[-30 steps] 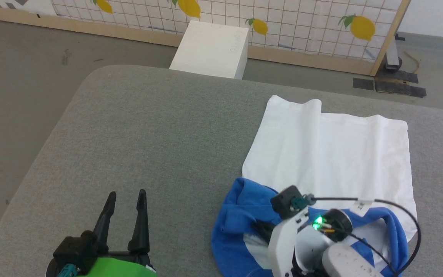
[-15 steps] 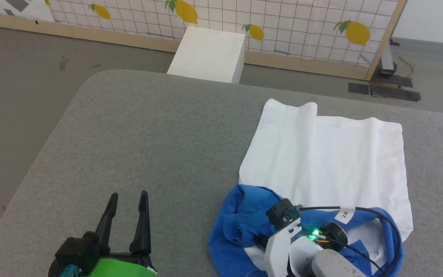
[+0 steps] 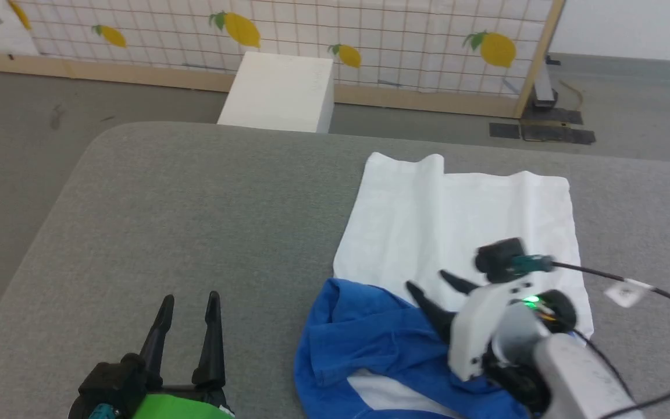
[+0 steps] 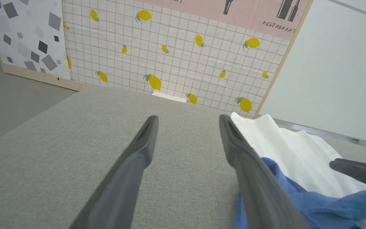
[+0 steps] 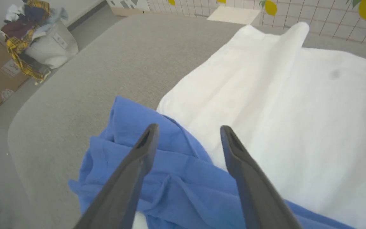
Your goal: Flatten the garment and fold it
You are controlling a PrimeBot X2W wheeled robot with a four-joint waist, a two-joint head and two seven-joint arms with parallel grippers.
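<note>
Head view, for your record: the garment (image 3: 457, 221) lies on the grey padded table (image 3: 195, 203) toward 4 o'clock. Its white body is spread flat with one ridge along its 9 o'clock side, and the blue sleeves and shoulders are bunched at its 6 o'clock end. Your right gripper (image 3: 426, 279) hovers where blue meets white, fingers spread, nothing pinched; the right wrist view confirms this. Your left gripper (image 3: 191, 297) sits at 7 o'clock, fingers spread and empty, above bare table near the blue bunch. A white box (image 3: 280, 90) stands on the floor at 12 o'clock
</note>
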